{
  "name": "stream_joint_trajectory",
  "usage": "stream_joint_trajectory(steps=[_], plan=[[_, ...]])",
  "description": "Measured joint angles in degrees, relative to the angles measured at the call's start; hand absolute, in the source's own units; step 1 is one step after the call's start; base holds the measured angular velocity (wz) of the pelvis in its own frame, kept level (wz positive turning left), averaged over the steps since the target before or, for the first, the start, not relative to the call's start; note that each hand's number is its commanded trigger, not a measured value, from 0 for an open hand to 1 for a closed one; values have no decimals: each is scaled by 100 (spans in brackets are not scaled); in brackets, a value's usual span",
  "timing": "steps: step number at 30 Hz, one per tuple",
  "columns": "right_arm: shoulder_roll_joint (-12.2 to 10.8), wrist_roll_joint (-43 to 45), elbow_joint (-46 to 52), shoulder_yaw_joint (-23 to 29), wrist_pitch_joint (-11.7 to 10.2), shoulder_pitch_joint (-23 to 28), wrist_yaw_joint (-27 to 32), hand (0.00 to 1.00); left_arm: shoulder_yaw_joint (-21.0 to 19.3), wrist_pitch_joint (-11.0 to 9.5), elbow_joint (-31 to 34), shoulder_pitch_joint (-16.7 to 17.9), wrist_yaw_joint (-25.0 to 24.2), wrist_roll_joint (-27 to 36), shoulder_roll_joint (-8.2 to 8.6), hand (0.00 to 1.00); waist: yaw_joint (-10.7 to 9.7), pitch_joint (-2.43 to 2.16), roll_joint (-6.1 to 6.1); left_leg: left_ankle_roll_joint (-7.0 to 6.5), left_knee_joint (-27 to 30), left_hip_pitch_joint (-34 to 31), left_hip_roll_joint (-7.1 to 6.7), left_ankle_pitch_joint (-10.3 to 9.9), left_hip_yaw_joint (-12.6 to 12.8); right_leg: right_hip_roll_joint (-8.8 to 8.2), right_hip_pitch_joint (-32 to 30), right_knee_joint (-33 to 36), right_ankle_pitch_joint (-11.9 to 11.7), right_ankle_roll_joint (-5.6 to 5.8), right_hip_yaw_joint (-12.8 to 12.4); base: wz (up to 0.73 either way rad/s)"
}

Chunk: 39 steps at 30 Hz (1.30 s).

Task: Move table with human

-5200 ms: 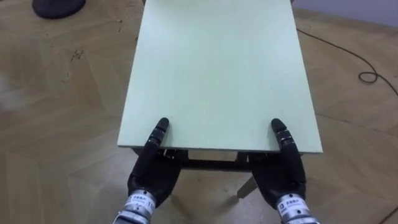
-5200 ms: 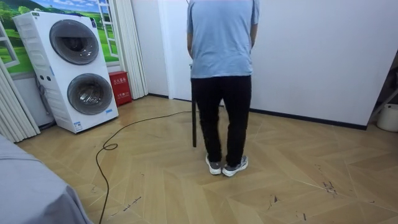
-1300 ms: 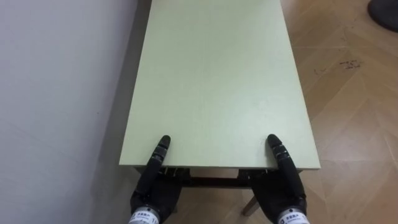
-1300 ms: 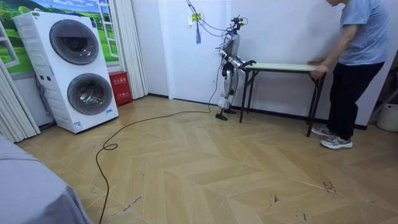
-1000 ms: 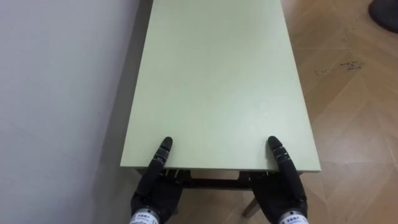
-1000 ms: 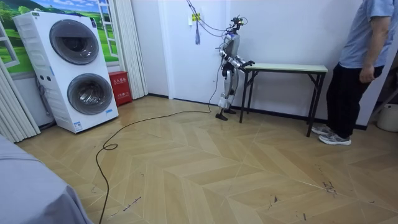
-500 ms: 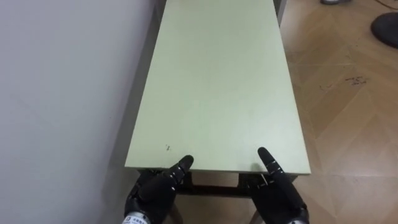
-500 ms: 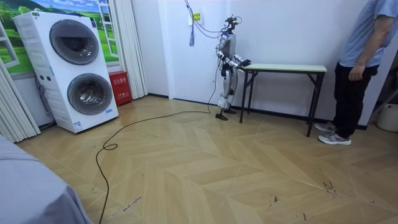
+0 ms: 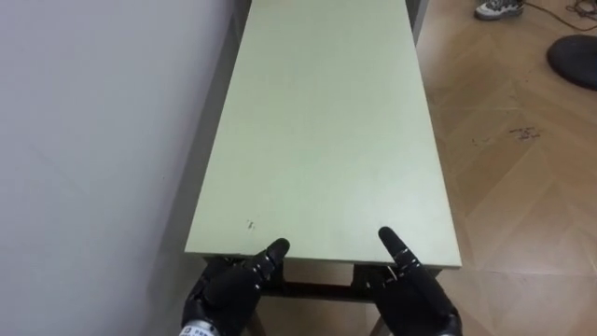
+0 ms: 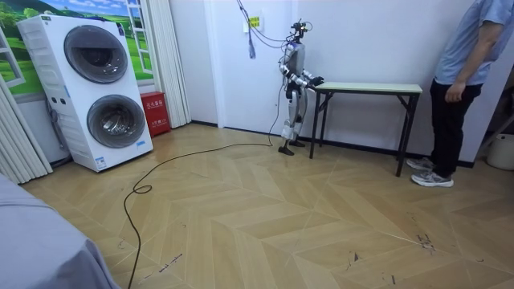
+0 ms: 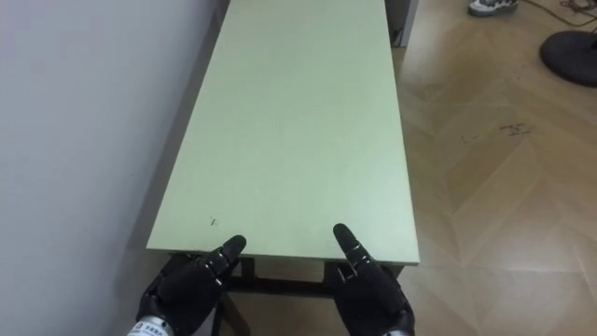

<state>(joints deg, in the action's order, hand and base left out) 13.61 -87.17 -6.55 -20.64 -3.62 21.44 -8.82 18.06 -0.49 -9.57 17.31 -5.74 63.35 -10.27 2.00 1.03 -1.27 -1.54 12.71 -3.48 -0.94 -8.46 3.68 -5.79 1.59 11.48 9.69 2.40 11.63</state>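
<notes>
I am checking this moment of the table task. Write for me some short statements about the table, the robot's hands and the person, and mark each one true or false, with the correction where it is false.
1. The table stands along the white wall on the robot's left. True.
2. The person grips the table's far end with both hands. False: the person stands beside that end, with the visible hand hanging free of the table.
3. The left hand and the right hand are open at the table's near end. True.
4. The washing machines stand next to the person. False: they stand far off at the room view's left.
</notes>
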Motion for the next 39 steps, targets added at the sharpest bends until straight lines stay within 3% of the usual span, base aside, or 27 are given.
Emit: stream_joint_trajectory(steps=[8, 12, 18, 22, 25, 34, 39], plan=[[2, 158, -19, -73, 135, 26, -278, 0, 4, 9, -3, -1, -20, -75, 2, 0, 12, 1, 6, 0, 3, 11, -12, 0, -59, 5, 57, -75, -3, 4, 40, 3], [-20, 494, -110, -71, 180, 29, -535, 0, 9, 4, -51, 4, -92, -523, -10, 0, 16, 2, 5, 1, 3, 14, -12, -1, -61, 5, 59, -61, -6, -1, 39, 0], [-29, 901, -240, -56, 188, 17, -778, 0, 6, -11, -212, -5, -431, -1048, -19, 0, 1, 4, -1, 2, -5, -4, -7, -7, -62, 12, 51, -48, -8, -4, 24, 0], [-5, 1129, -404, -56, 184, -6, -1118, 0, 18, -11, -236, -6, -684, -1058, -75, 0, -11, 8, 5, 5, 11, -109, 6, -15, -61, 15, -8, -39, -9, -5, 52, 2], [6, 1492, -474, -59, 179, -17, -1348, 0, 82, -12, -225, 1, -969, -1064, -197, 0, -18, 11, 21, 6, 10, -182, 11, -14, -62, 15, -96, 5, -9, -5, 60, 1], [31, 2510, -880, 71, 160, -197, -1842, 0, 68, -72, -250, 4, -1256, -1640, -347, 0, -34, 12, 72, 6, 26, -190, 10, -14, -88, 13, -103, 10, -9, -5, 86, 1], [86, 3904, -1137, 154, 59, -284, -2000, 0, 165, -297, -513, 4, -1354, -1925, -374, 0, -137, 5, 81, 10, 49, -149, 1, -17, -125, 14, -20, -15, -9, -5, 115, 5]])
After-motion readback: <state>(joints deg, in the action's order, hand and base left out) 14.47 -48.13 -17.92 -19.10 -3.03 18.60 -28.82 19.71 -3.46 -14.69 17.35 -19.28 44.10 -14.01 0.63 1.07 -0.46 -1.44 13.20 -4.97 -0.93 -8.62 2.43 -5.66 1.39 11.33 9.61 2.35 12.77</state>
